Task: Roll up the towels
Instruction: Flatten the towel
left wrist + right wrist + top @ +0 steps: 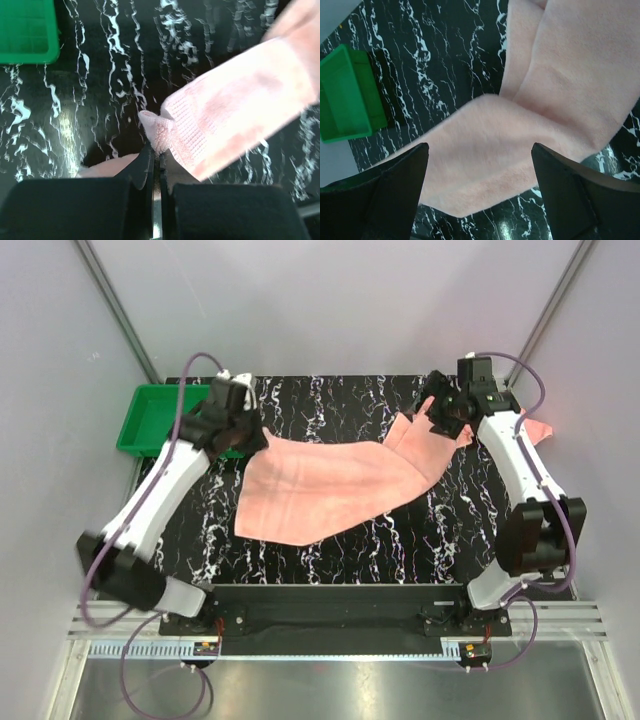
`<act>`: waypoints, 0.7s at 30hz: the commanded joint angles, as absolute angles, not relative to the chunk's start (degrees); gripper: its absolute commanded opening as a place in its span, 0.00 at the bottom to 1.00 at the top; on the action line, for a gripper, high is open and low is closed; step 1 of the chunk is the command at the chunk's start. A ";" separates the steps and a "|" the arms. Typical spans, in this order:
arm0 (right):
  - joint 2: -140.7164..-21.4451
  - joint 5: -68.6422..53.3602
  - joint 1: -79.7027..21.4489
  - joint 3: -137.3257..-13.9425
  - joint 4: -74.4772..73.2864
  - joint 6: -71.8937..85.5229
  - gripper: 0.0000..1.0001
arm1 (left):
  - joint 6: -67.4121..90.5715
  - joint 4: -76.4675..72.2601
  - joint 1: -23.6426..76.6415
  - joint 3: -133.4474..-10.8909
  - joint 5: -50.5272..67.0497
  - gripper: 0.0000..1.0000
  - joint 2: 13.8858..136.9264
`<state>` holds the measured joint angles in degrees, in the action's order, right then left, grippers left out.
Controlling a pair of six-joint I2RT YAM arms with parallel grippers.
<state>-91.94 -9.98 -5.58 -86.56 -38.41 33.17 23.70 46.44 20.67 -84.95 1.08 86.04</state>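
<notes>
On the far left of the black marbled table [330,390], a green bin [160,415] sits at the edge, out of the play. Just beside it, the left gripper [156,162] is clamped tight on a corner of the salmon-pink towel [330,485]. The wrist view shows its jaws pressed together with a nub of terry pinched between them, the cloth apparently lifting off the table to the right.

Across the middle, that towel runs at a slant from arm to arm, rumpled rather than flat, its right end doubled over on itself.

Over on the right, the right gripper [479,150] hangs above that folded end with its jaws spread wide, gripping nothing. Behind the right arm more of the same towel [540,430] peeks out at the table's right edge, mostly hidden.

My read is that this is the spreading-out step. No roll has begun, and the towel needs to be laid flat before it can be rolled. The next move calls for the right gripper to drop and close on the far corner, taking a single layer rather than the whole fold, so both arms can draw the cloth taut.
</notes>
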 commanded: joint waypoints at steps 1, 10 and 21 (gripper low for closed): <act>-97.10 -12.22 -6.32 -95.95 -42.88 29.54 0.92 | 22.76 46.41 21.88 -73.44 0.53 0.00 75.98; -122.76 -4.58 -10.55 -124.43 -55.45 21.46 0.93 | 25.31 47.28 24.08 -57.49 1.14 0.00 61.18; -132.64 12.38 -9.67 -128.61 -58.64 17.49 0.94 | 25.14 54.58 24.35 -55.90 -2.72 0.00 53.88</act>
